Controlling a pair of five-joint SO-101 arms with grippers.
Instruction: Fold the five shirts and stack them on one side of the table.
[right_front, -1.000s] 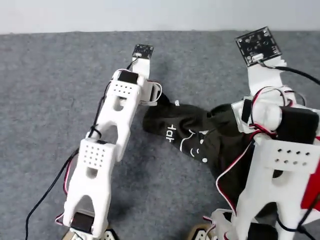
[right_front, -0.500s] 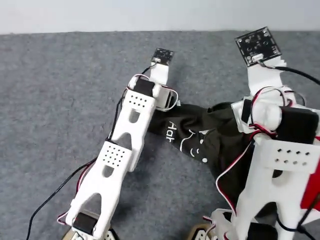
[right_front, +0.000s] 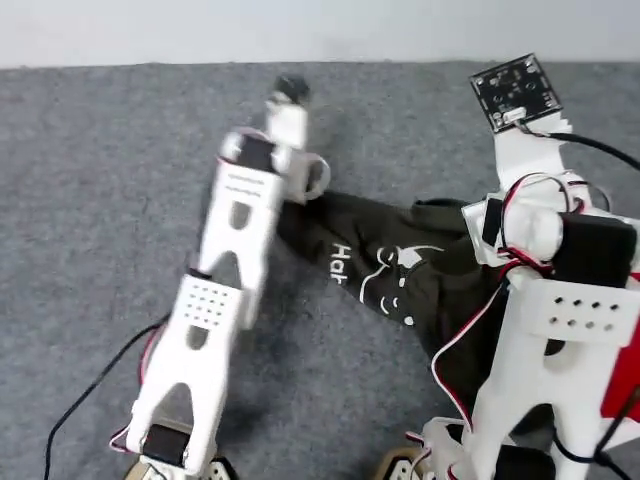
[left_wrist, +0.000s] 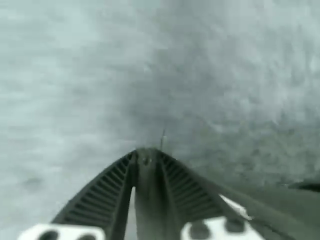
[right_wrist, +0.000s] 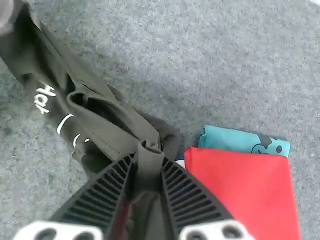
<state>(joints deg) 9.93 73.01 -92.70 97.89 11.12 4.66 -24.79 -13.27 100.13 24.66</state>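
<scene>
I saw left gripper (left_wrist: 146, 159), right gripper (right_wrist: 148, 151) each clamped tight on dark shirt (right_front: 400, 275) spanning between them; red shirt (right_wrist: 240, 185) beside right gripper.

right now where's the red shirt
In the right wrist view the red shirt lies folded on the grey table, touching the teal shirt and beside the dark shirt in the right tool; the high view puts it at the table's right side.

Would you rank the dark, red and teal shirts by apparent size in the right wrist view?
1. Dark shirt, stretched and bunched.
2. Red shirt, close behind, so this order is unsure.
3. Teal shirt, a narrow strip beside the red.
</scene>
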